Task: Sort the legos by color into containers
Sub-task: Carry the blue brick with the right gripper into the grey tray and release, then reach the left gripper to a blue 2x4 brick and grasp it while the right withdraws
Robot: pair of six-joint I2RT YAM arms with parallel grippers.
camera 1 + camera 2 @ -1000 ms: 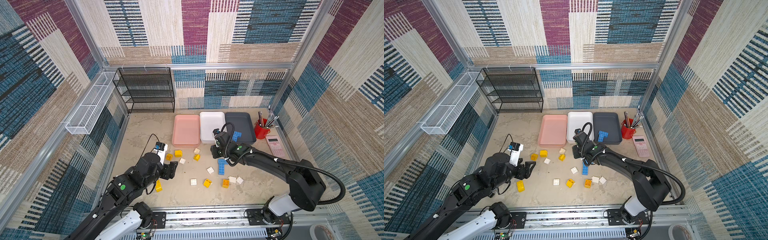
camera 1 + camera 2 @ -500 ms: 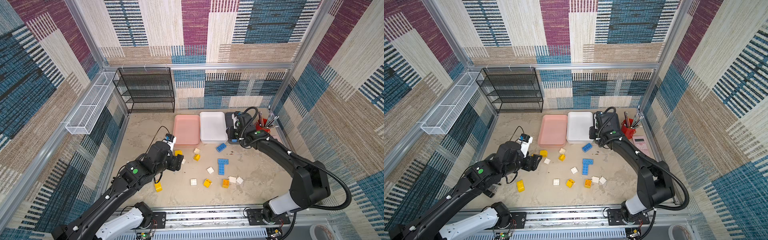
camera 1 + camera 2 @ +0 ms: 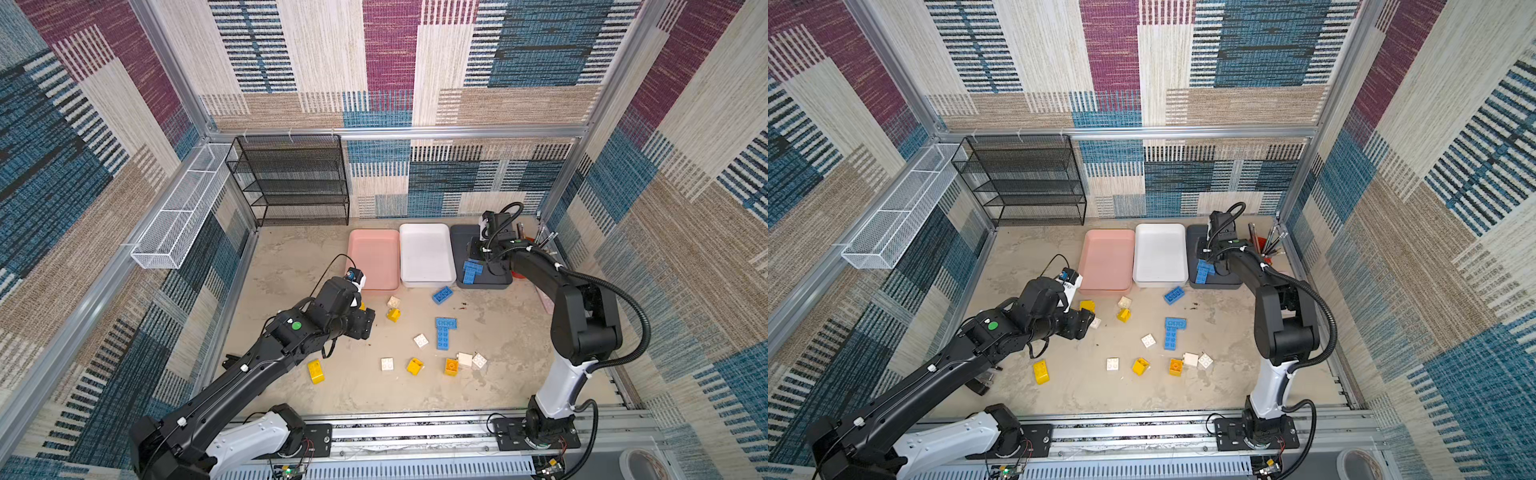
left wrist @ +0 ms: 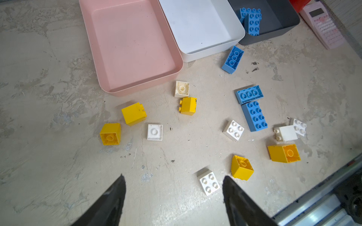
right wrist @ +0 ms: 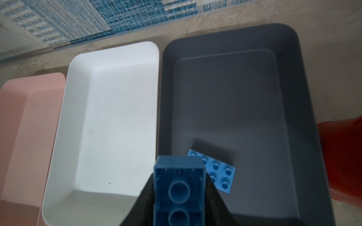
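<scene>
Since a second ago the right arm has been swung from the middle of the worktop [image 3: 353, 395] to the upper right of both top views, and the left arm has been advanced toward the pink tray [image 4: 127, 49].

The right hand [image 5: 179, 177] is clamped on a blue brick [image 5: 179, 197], whose hollow underside is turned to the wrist camera. It is held above the dark grey tray [image 5: 235, 97], close to the wall beside the white tray [image 5: 117, 117]. A second blue brick [image 5: 219, 172] lies flat in the grey tray just beside it. The left hand [image 4: 174, 177] is held with its jaws apart and nothing between them, over bare worktop. Loose blue bricks [image 4: 253, 115], yellow blocks [image 4: 134, 113] and white squares [image 4: 154, 132] are scattered across the middle of the worktop. The pink and white trays are seen empty.

A release from here could be spoiled by the brick's place near the rim: it might be tipped into the white tray, or be bounced off the brick below. A yellow block and a white square lie close together, so both might be caught by the wide left jaws.

No brand or label can be read. The keys of the pink calculator [image 4: 325, 25] are too small to make out, and its display is blank.
</scene>
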